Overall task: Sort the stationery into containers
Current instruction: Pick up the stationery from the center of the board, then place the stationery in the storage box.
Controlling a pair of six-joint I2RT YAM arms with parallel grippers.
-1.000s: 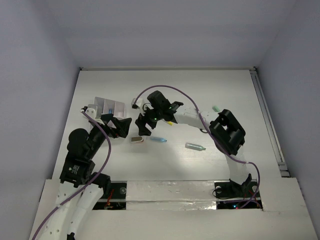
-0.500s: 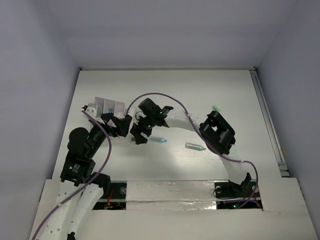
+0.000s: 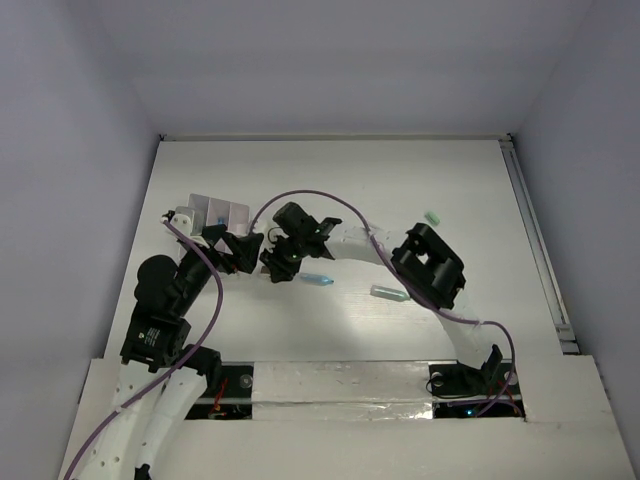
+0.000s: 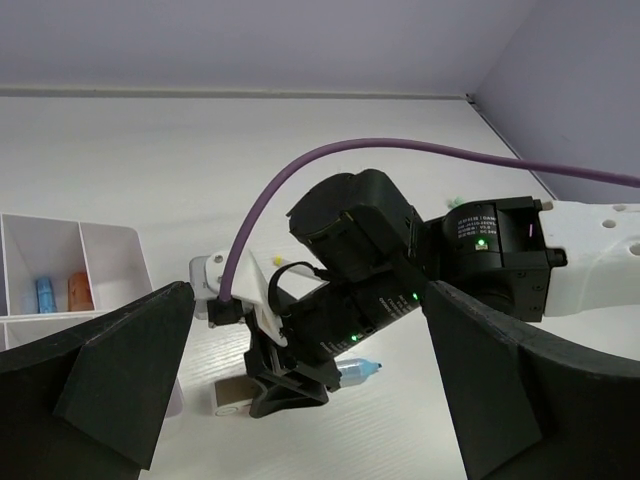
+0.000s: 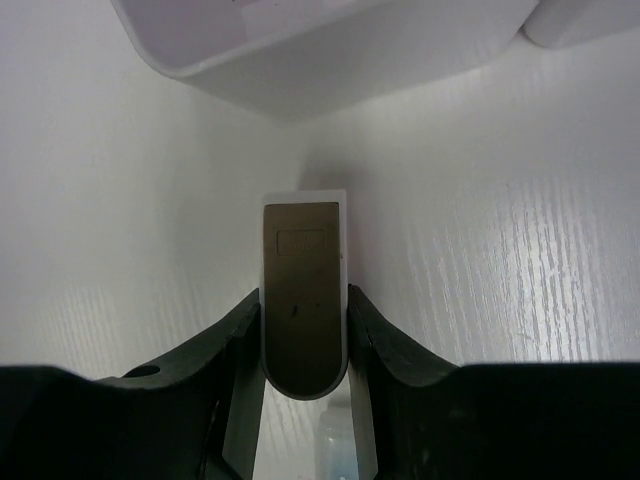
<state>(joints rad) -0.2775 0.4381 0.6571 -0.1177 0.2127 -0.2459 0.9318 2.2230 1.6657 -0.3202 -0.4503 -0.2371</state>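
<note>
While the right pincer [image 3: 279,268] sits low on the worktop [image 3: 400,180], its two fingers [image 5: 235,340] are pressed against both long sides of the tan-grey block [image 5: 304,270], so it's clamped on that. The block is just at 5 o'clock from the white box [image 3: 215,212], which is around 10 o'clock from the worktop's centre in the top view. The left pincer [image 3: 243,252] hangs high above the worktop with jaws spread wide, holding nothing. A blue piece [image 4: 45,293] and an orange piece [image 4: 80,290] stand in the box's compartments. A blue capsule [image 3: 318,279] lies at 3 o'clock from the right pincer, a teal one [image 3: 390,293] further out at 4 o'clock.
</note>
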